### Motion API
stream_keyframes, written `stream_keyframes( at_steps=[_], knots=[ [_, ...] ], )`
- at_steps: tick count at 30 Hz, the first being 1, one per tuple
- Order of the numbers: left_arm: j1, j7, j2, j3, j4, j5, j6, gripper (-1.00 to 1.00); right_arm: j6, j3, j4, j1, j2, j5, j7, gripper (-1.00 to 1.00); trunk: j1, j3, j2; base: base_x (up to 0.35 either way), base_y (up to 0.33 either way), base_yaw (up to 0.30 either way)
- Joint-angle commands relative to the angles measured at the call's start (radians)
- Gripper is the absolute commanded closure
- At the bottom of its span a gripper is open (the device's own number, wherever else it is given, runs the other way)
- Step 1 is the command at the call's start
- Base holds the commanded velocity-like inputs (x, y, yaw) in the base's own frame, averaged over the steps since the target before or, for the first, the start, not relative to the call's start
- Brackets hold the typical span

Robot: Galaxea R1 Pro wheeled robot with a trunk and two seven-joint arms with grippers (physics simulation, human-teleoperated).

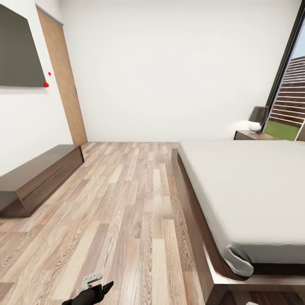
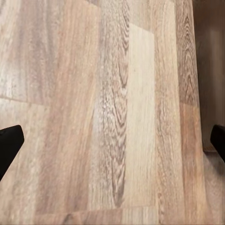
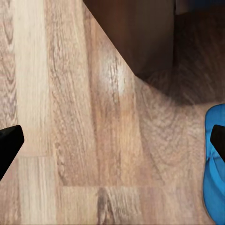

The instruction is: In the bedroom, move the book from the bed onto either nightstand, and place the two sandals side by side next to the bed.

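Observation:
The bed fills the right of the head view, with a plain grey mattress on a dark wooden frame. Behind its far side stands a dark nightstand. The book is out of view. One bright blue sandal lies flat on the plank floor beside a dark corner of the bed frame; the other sandal is out of view. My right gripper hovers open above the floor, its one fingertip over the sandal's edge. My left gripper is open over bare planks, and it shows low in the head view.
A lamp with a dark shade stands on the nightstand. A low dark cabinet runs along the left wall under a wall screen, with a wooden door beyond. Wood floor stretches between cabinet and bed. The window is at the far right.

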Motion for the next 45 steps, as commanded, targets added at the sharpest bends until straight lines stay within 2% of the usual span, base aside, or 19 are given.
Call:
stream_keyframes(
  at_steps=[1, 37, 40, 41, 45],
  knots=[
    [-0.001, -0.002, 0.0, 0.006, 0.0, -0.011, -0.006, -1.0, -0.001, -0.007, 0.002, -0.001, 0.0, 0.0, 0.005, -1.0, -0.004, 0.002, 0.007, 0.0, 0.0, 0.0],
    [-0.001, -0.002, 0.0, 0.006, 0.0, -0.01, -0.005, -1.0, -0.001, -0.009, 0.004, -0.001, 0.0, -0.003, 0.005, -1.0, -0.142, 0.115, 0.259, 0.0, 0.0, 0.0],
    [-0.001, -0.002, 0.0, 0.006, 0.0, -0.01, -0.005, -1.0, -0.001, -0.008, 0.005, -0.001, 0.009, -0.002, 0.005, -1.0, -0.154, 0.124, 0.28, 0.0, 0.0, 0.0],
    [-0.001, -0.002, -0.001, 0.006, 0.0, -0.01, -0.005, -1.0, -0.001, -0.008, 0.006, -0.001, 0.025, -0.001, 0.005, -1.0, -0.157, 0.128, 0.287, 0.0, 0.0, 0.0],
    [-0.001, -0.001, -0.008, 0.006, 0.0, -0.012, -0.005, -1.0, -0.001, -0.008, 0.008, -0.001, 0.04, 0.0, 0.003, -1.0, -0.173, 0.14, 0.315, 0.0, 0.0, 0.0]
  ],
)
